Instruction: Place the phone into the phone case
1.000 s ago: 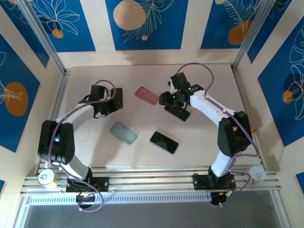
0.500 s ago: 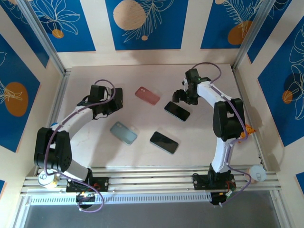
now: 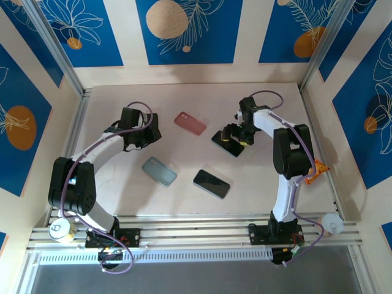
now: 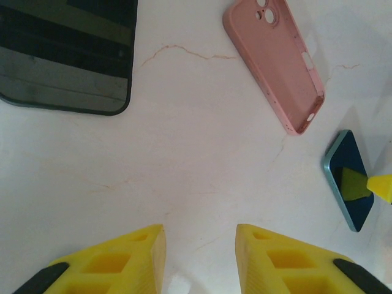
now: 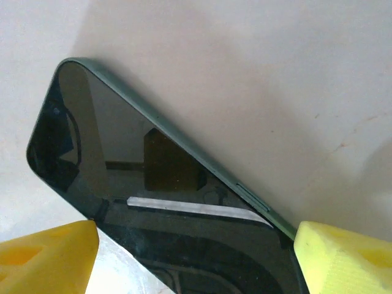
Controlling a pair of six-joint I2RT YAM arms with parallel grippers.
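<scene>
My right end effector hangs low over the phone, which lies flat and screen up on the desk, right of centre. The end effector is released. In my right wrist view its 2 yellow fingers stand spread wide, 1 at each lower corner, and the phone's dark glass and green rim run slantwise between them. I cannot tell whether either finger touches the phone. In my left wrist view, 1 of those fingertips shows in front of the screen.

The pink case lies flat just left of the phone and apart from it. It is hollow side up and empty, with its camera cut-out at the far end.

My left end effector is over the left part of the desk, left of the pink case. It is released too, with a narrower gap: bare desk shows between its 2 yellow pads. A dark glossy phone lies flat at the upper left of that wrist view.

Nearer my bases, a grey-green slab and a black phone lie flat, near each other but apart. I cannot tell whether the grey-green slab is a phone or a case.
</scene>
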